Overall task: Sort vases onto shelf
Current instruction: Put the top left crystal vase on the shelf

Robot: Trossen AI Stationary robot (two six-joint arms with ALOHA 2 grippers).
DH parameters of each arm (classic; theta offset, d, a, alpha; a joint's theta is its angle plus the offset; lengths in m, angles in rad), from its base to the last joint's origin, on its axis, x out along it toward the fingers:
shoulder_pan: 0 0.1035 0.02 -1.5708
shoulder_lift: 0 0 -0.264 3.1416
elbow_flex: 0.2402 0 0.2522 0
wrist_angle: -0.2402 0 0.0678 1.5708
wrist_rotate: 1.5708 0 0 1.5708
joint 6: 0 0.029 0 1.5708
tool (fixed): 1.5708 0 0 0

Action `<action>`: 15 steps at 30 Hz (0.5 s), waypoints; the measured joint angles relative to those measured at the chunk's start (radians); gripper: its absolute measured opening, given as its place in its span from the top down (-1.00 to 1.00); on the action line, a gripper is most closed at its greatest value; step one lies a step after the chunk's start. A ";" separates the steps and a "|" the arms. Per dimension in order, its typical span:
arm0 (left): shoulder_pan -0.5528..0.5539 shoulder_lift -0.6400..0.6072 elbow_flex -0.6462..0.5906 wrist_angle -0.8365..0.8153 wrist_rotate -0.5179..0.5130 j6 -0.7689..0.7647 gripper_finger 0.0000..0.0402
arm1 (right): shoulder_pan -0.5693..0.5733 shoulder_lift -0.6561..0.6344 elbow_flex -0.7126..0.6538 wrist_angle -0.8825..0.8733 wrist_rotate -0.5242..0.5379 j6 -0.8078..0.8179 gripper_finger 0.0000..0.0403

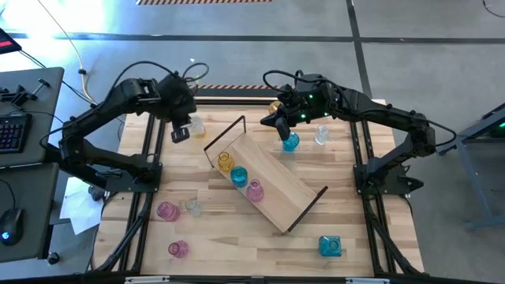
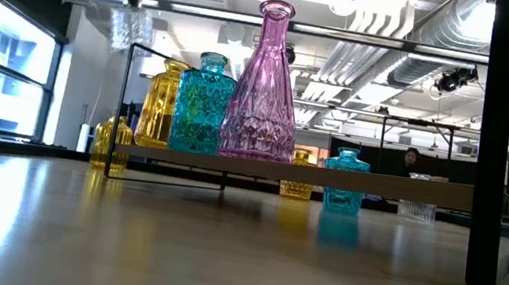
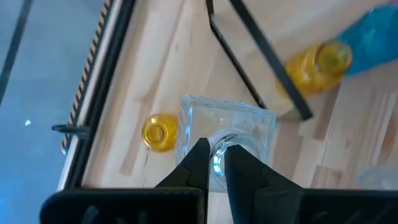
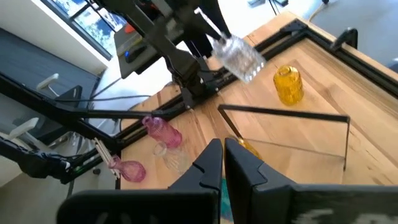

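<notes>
My left gripper [image 1: 181, 131] hovers over the table's far left part, shut on a clear square glass vase [image 3: 225, 127], which shows in the air in the right wrist view [image 4: 240, 56] and in the low view [image 2: 129, 29]. The shelf [image 1: 278, 189] lies slantwise mid-table. An amber [image 1: 226, 162], a teal [image 1: 238, 176] and a pink vase [image 1: 255, 190] stand on it. My right gripper [image 4: 223, 155] is shut, high above a teal vase [image 1: 291, 143] that stands on the table beyond the shelf. My left gripper pinches the clear vase by its round mouth [image 3: 219, 163] between both fingers [image 3: 198, 163], coming from above and pointing down. The vase is lifted clear of the table and hangs below the fingers, somewhat tilted [image 4: 240, 56].
Loose vases stand on the tabletop: amber [image 1: 274, 106] and clear [image 1: 321, 136] at the far side, pink [image 1: 166, 211] and clear [image 1: 192, 207] at near left, pink [image 1: 178, 249] and teal [image 1: 330, 246] by the near edge. The shelf's black frame loop [image 1: 225, 134] rises near my left gripper.
</notes>
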 joint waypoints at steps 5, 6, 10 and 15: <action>-0.002 0.014 0.088 0.037 0.003 -0.022 0.93 | -0.025 0.000 0.000 -0.031 0.000 0.000 1.00; -0.002 0.017 0.104 0.048 0.003 -0.021 0.93 | -0.031 0.000 0.000 -0.033 0.000 0.000 1.00; -0.002 0.040 0.158 0.094 0.011 -0.021 0.93 | -0.059 0.000 0.000 -0.038 0.000 -0.002 1.00; -0.028 0.087 0.188 0.216 0.091 -0.023 0.93 | -0.108 0.000 0.000 -0.044 0.000 -0.008 1.00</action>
